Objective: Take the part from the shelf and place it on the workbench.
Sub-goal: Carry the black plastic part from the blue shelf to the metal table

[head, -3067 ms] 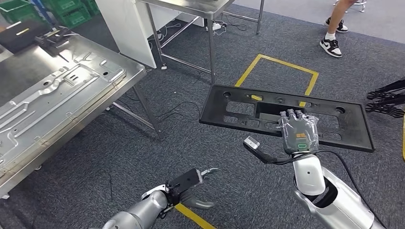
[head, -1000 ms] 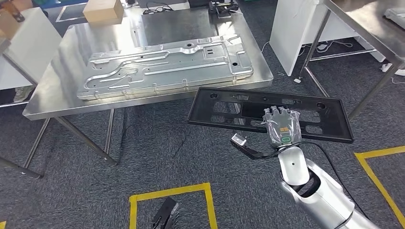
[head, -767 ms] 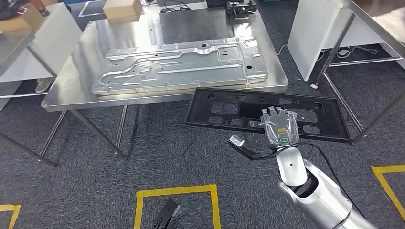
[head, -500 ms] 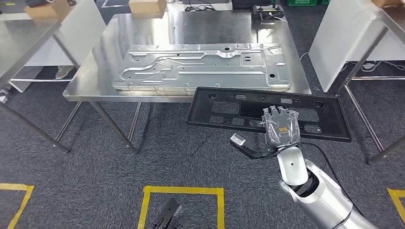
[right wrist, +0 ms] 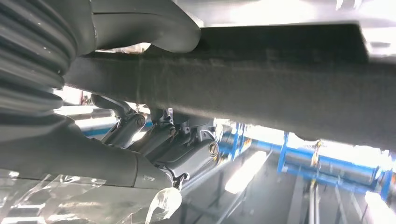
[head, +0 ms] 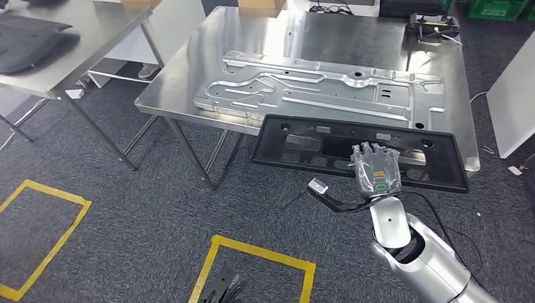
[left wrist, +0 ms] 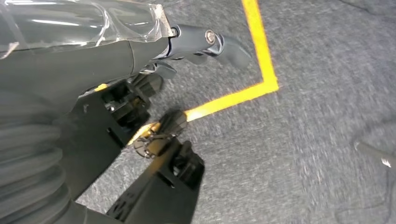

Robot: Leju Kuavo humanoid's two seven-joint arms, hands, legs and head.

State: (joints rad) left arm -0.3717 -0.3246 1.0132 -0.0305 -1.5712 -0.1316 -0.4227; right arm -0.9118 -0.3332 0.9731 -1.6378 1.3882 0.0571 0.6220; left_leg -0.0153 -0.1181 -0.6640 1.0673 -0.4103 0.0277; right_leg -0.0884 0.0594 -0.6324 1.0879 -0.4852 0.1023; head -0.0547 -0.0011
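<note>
the right hand (head: 376, 173) grips the long black plastic part (head: 315, 148) by its near edge, fingers curled over the rim and the thumb (right wrist: 140, 23) on the opposite face. the part is held flat in the air, its far edge overlapping the front edge of the steel workbench (head: 202, 57), where a pressed metal panel (head: 315, 85) lies. the left hand (left wrist: 154, 93) hangs low over grey carpet and yellow floor tape (left wrist: 259, 44), holding nothing; whether its fingers are spread or curled cannot be told.

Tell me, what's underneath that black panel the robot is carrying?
Under the black panel held by the right hand lie the steel workbench's near edge and grey carpet. The hand's thumb beneath it is hidden from above.
</note>
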